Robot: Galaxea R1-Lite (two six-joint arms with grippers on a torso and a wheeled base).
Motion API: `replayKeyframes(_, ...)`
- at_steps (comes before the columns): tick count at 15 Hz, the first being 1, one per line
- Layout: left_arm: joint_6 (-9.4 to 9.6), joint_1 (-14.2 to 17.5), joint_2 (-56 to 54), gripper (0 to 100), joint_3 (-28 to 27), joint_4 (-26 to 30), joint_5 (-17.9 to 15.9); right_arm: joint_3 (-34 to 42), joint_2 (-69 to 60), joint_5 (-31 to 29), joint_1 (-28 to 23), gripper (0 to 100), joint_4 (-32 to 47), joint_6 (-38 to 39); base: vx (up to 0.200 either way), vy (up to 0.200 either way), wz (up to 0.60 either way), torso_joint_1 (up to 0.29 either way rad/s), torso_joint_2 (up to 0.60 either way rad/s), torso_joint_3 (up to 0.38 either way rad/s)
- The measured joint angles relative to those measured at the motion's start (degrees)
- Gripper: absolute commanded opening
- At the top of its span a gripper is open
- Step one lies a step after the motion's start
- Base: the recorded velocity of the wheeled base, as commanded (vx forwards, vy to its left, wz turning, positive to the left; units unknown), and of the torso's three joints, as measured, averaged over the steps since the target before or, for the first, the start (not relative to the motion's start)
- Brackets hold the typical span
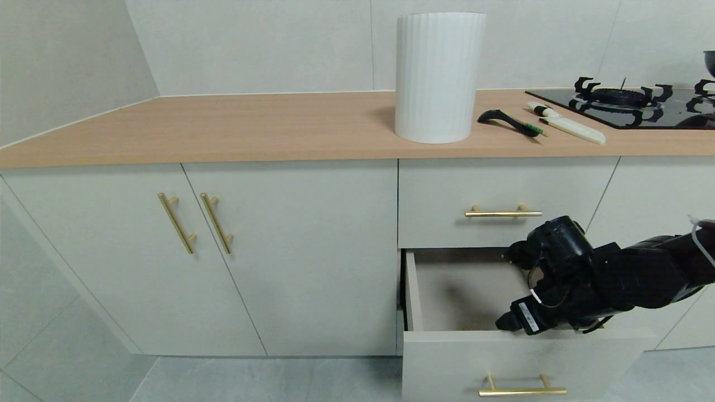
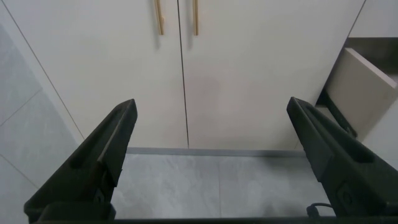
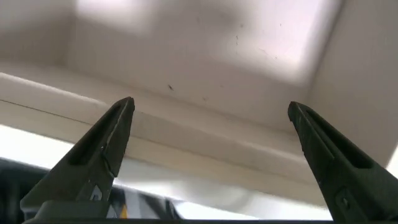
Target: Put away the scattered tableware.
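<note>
In the upper right of the head view two pieces of tableware lie on the table point(image 1: 251, 125): a black utensil point(image 1: 505, 120) with a green part at one end, and just beside it a white knife point(image 1: 568, 127). They are small there, and we cannot tell if they touch each other or what exactly the black one is. They lie between a white ribbed cylinder point(image 1: 437, 78) and a black hob point(image 1: 625, 103), which the right edge of the frame cuts off.

In the lower right of the head view a drawer point(image 1: 447, 357) is pulled open. The right arm hides part of its inside, and what we can see of the inside holds nothing.

The right gripper point(image 1: 509, 289) is at the open drawer, just above its front panel. Its jaws are spread wide and hold nothing. We cannot tell if the lower finger touches the panel. In the right wrist view the right gripper point(image 3: 211, 106) shows the pale inside of the drawer point(image 3: 205, 50) between its fingers.

The left gripper point(image 2: 211, 109) also has its jaws wide apart and holds nothing. It faces the cabinet doors point(image 2: 249, 74) and the grey floor point(image 2: 205, 186). A corner of the drawer point(image 2: 364, 87) is at the right edge of that frame.
</note>
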State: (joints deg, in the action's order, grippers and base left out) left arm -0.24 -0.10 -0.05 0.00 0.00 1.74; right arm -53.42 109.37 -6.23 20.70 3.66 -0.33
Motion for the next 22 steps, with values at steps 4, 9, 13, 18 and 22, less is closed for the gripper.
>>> replayKeyframes(4,0.02,0.00,0.02,100,0.00,0.00,0.00,-0.85,-0.89,-0.04,0.16,100,8.50,-4.57,0.000,0.000,0.00,0.000,0.00,0.000)
replayKeyframes(9,0.00,-0.01,0.05,100,0.00,0.00,0.00,-1.04,-2.02,-0.46,1.15,100,15.42,-7.44,0.000,0.000,0.00,0.000,0.00,0.000)
replayKeyframes(13,0.02,-0.01,0.05,100,0.00,0.00,0.00,-0.63,-2.32,-0.74,2.39,100,20.09,-9.17,0.000,0.000,0.00,0.000,0.00,0.000)
replayKeyframes(18,0.00,0.02,0.05,100,0.00,0.00,0.00,-0.33,-2.51,-0.83,3.58,100,22.67,-9.98,0.000,0.000,0.00,0.000,0.00,0.000)
replayKeyframes(22,0.00,0.00,0.05,100,0.00,0.00,0.00,-0.18,-2.65,-1.01,4.07,100,24.70,-10.62,0.000,0.000,0.00,0.000,0.00,0.000)
